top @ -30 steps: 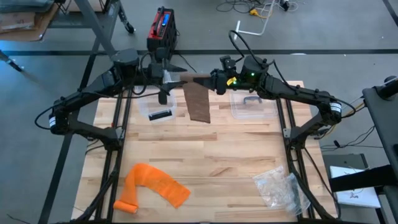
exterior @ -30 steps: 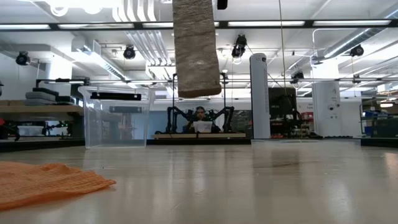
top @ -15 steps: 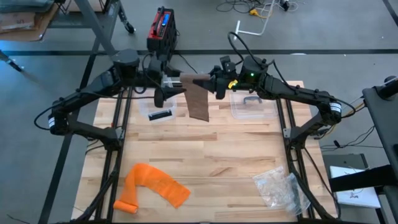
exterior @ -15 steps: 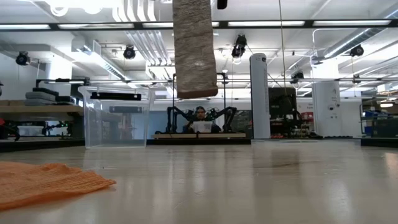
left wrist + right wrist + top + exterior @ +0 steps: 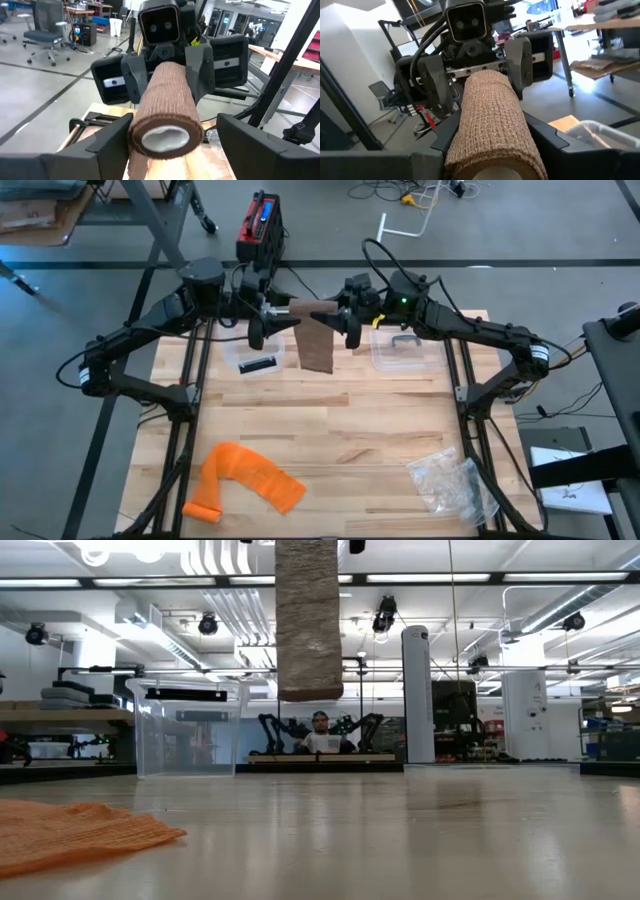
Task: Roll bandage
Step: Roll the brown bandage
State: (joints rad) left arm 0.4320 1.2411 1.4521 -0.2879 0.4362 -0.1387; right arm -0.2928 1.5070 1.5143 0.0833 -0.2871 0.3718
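Around me lies a grey concrete floor (image 5: 500,220) crossed by dark lines. Long ceiling lights (image 5: 440,578) glow overhead, a white pillar (image 5: 418,695) rises beyond, and an office chair (image 5: 47,37) waits aside.

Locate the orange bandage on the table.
In the high view, the orange bandage lies loose on the table's near left corner, far from both arms and across from the crumpled clear bag at the near right.

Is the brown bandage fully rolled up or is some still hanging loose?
Partly rolled: the brown bandage has a roll held between both claws, while a loose tail hangs down above the table.
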